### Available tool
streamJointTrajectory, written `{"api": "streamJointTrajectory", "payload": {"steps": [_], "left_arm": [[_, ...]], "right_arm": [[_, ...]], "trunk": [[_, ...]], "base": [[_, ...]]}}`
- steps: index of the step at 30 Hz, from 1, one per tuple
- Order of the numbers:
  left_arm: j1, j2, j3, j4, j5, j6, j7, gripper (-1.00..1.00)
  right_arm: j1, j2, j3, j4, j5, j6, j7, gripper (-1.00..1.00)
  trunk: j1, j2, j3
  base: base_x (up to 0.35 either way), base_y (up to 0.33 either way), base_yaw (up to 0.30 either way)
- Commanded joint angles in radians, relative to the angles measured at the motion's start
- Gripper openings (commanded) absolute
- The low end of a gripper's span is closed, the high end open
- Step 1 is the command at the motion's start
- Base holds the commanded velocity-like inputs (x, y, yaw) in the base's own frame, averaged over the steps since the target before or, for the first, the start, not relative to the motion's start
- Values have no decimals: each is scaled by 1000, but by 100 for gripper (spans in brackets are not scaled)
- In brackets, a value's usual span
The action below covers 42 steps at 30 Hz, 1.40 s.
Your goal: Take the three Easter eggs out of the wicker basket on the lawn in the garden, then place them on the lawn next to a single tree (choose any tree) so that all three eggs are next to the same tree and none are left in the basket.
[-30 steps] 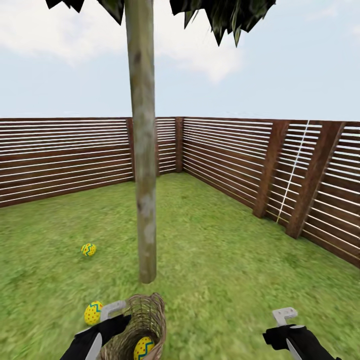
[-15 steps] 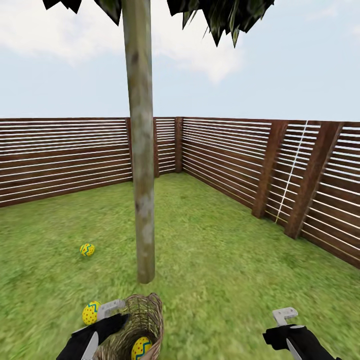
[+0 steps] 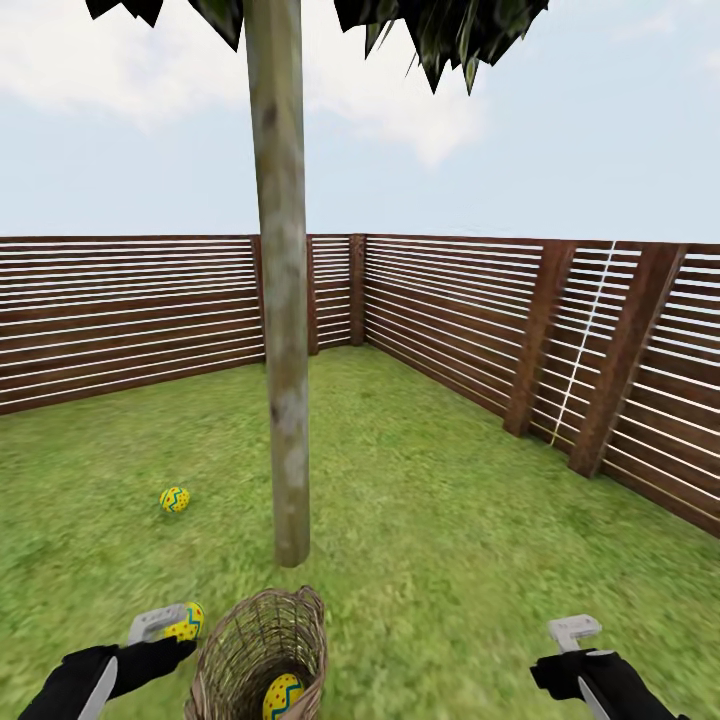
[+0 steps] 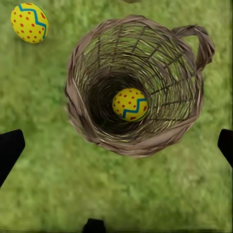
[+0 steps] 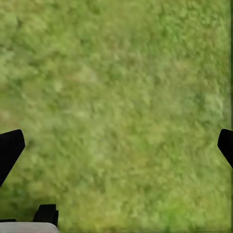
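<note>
A tree (image 3: 285, 300) with a pale, straight trunk is standing in the middle of the head view, rising from the lawn (image 3: 430, 520) of a garden enclosed by a brown slatted fence (image 3: 450, 320). Just in front of the trunk's foot, at the lower edge of the head view, the wicker basket (image 3: 262, 650) is sitting on the grass, its mouth tipped toward the camera. One egg in the basket (image 4: 130, 104) is lying at the bottom of the weave, as the left wrist view is showing from above; a loop handle (image 4: 201, 43) is projecting from the rim.

A near egg on the grass (image 3: 187, 620) is lying just beside the basket, on the robot's left, partly hidden behind the left arm's grey wrist part. A far egg on the grass (image 3: 175, 498) is resting farther out, left of the trunk and well apart from the basket.

The left gripper (image 4: 116, 145) is hanging over the basket with its dark fingertips (image 4: 9, 148) spread wide at the two edges of its wrist view, holding nothing. The right gripper (image 5: 116, 145) is hanging over bare grass well to the right of the basket, its fingertips (image 5: 9, 148) likewise spread wide and gripping nothing.
</note>
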Motion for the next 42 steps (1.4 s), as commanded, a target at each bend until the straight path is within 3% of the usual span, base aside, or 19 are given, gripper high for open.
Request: {"api": "streamJointTrajectory", "payload": {"steps": [1,6,19,21,24,26,33,42], "left_arm": [[-1,2,3,-1,5,13,-13,100],[0,2,3,-1,5,31,-53,100],[0,15,3,-2,3,33,-58,100],[0,34,4,2,-9,33,-59,100],[0,94,5,4,-40,32,-68,100],[0,110,6,8,-50,31,-83,100],[0,109,6,10,-52,26,-92,100],[0,104,6,10,-48,21,-91,100]], "right_arm": [[-1,-3,3,-1,-9,5,-2,100],[-1,-14,2,-2,-10,8,-2,100],[-1,-3,5,0,-9,3,-2,100],[-1,-3,4,-1,-9,4,-2,100],[-1,-2,3,0,-8,6,-3,100],[-1,-2,5,0,-6,6,-3,100],[-1,0,7,0,-6,5,-3,100],[-1,0,7,0,-6,2,-3,100]], "trunk": [[0,-1,-2],[0,-1,-2],[0,-1,-2],[0,-1,-2],[0,-1,-2],[0,-1,-2],[0,-1,-2],[0,-1,-2]], "base": [[0,0,0],[0,0,0],[0,0,0],[0,0,0],[0,0,0],[0,0,0],[0,-16,0],[0,-269,0]]}}
